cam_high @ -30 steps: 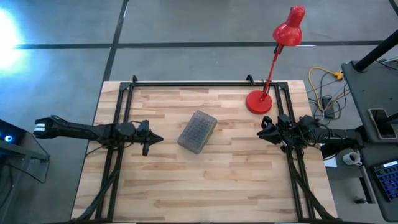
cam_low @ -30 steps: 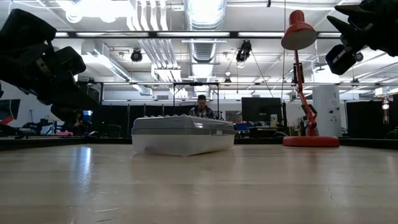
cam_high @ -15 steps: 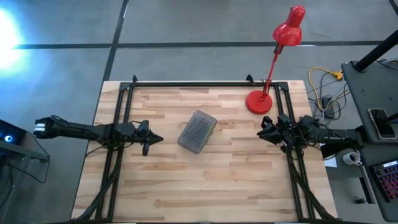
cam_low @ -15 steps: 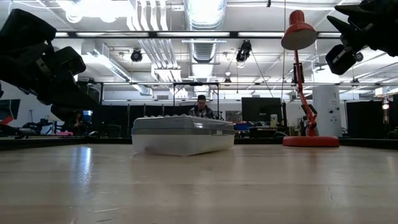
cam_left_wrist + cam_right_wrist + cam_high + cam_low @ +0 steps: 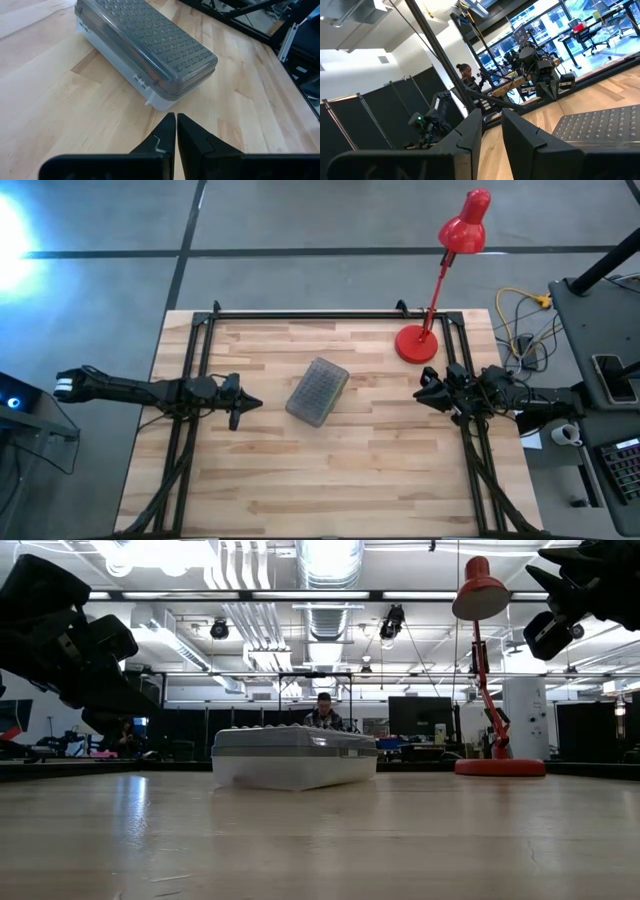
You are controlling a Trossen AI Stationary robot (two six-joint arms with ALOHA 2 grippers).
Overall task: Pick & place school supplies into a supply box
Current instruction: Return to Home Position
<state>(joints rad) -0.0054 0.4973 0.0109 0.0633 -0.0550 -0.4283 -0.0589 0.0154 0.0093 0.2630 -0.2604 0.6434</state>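
Observation:
The supply box [image 5: 318, 391], a translucent case with a grey ribbed lid shut on it, rests on its base slantwise at the table's middle. It also shows in the low view [image 5: 293, 755] and in both wrist views [image 5: 145, 47] [image 5: 600, 125]. The school supplies show in no view. My left gripper [image 5: 250, 402] [image 5: 176, 117] hovers shut, left of the box and pointing at it. My right gripper [image 5: 422, 388] [image 5: 491, 117] hovers at the table's right side. A narrow gap shows between its fingers, with nothing in it.
A red desk lamp [image 5: 440, 280] stands on its round base [image 5: 416, 343] at the far right corner. Black frame rails [image 5: 190, 440] run along the table's left, right and far sides. Bare wood [image 5: 330, 480] lies near of the box. A person [image 5: 323, 712] sits in the room beyond.

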